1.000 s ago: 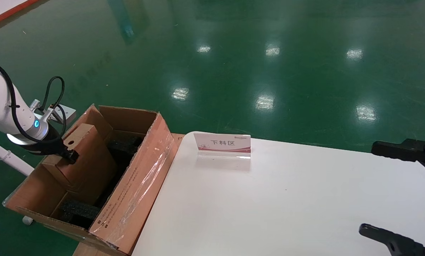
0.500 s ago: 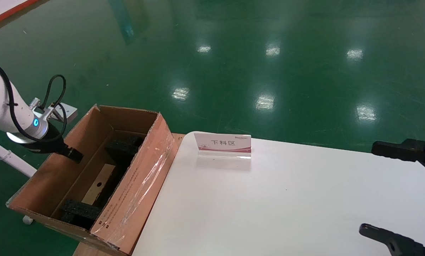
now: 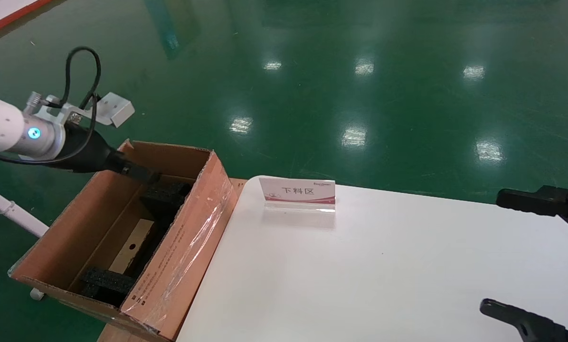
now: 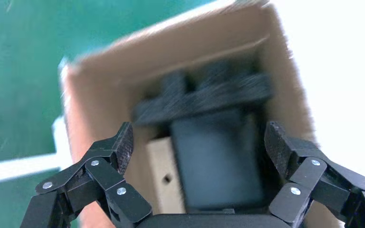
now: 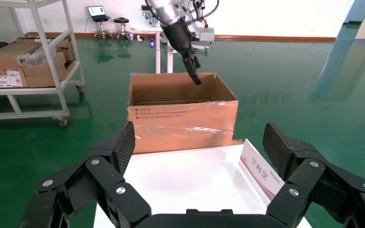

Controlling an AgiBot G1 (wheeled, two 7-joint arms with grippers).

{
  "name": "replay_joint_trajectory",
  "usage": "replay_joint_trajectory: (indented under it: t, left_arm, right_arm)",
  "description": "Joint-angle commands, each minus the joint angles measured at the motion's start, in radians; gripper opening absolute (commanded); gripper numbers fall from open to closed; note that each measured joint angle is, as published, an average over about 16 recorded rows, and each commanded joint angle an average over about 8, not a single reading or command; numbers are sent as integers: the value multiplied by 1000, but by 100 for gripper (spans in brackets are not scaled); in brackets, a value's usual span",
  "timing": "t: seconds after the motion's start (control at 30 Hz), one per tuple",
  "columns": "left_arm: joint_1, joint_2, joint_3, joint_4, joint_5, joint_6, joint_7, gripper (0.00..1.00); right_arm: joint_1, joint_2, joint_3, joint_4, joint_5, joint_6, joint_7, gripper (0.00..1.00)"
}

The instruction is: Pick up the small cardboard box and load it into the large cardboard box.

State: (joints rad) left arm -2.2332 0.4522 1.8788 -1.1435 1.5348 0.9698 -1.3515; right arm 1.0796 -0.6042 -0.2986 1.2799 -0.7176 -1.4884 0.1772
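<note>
bright overhead glare, blurred left-wrist view

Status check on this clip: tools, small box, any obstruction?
Left tool open, empty, over the large cardboard box. Right tool open, parked above the table. Small cardboard box down inside. Nothing in the way.

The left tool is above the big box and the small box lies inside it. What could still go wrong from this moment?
1. The left tool hangs open just above the far flap of the large box; it could catch that flap and shift the carton, which sticks out past the table.
2. The small box lies low beside the black foam, perhaps not seated flat.
3. The right tool rests open over the table, a possible bump.
</note>
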Motion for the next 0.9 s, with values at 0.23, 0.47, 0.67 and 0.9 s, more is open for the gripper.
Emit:
replay_joint_trajectory:
  t: [0.23,0.47,0.67,0.9]
  left_arm:
    - [-52,-119,-82,-148,-195,-15,160,100]
    - [-58,-140,-114,-169,-310,-4,211,100]
    - [-29,-136,-160,-167,-342,10,243,100]
    - [99,-105,-317,-165,-397,65,344,100]
  right_arm:
    - [0,0,0,0,0,0,0,100]
    - [0,0,-1,0,0,0,0,100]
    - [0,0,-1,-1,0,0,-1,100]
    - [0,0,-1,-1,0,0,-1,100]
